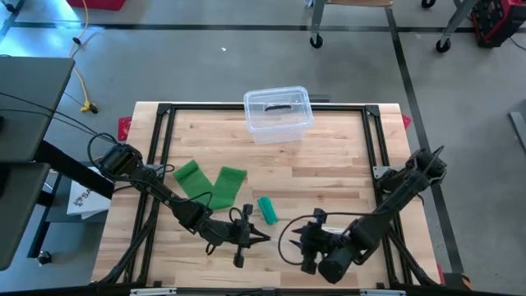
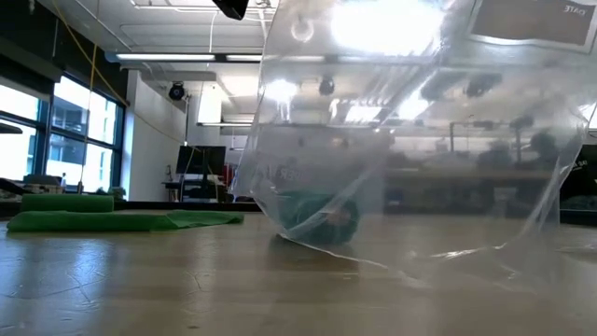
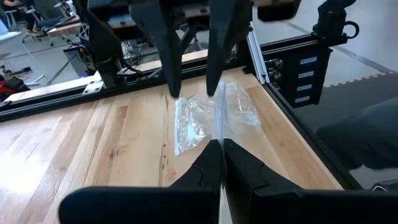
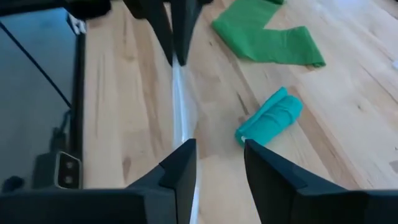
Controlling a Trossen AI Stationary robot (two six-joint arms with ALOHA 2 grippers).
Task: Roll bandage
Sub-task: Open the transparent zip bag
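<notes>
Reaching across the table's [image 1: 329,177] front, the left gripper [image 1: 261,238] has its fingers clamped on a clear plastic bag's [image 3: 205,121] edge. The right gripper [image 4: 214,165] faces it, fingers apart around the bag's other edge. The rolled teal bandage [image 1: 267,209] lies just beside both, with unrolled green bandages [image 1: 212,182] near.

left end effector [image 3: 221,146] closed, right end effector [image 4: 217,158] parted

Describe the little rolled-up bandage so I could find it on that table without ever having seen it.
Start at the wooden table and move to its near edge, where the two dark arms meet. Just beyond their fingers lies the teal bandage roll, a short, tight cylinder. Its neighbour, the green bandage, lies unrolled in flat strips and is a brighter green.
</notes>
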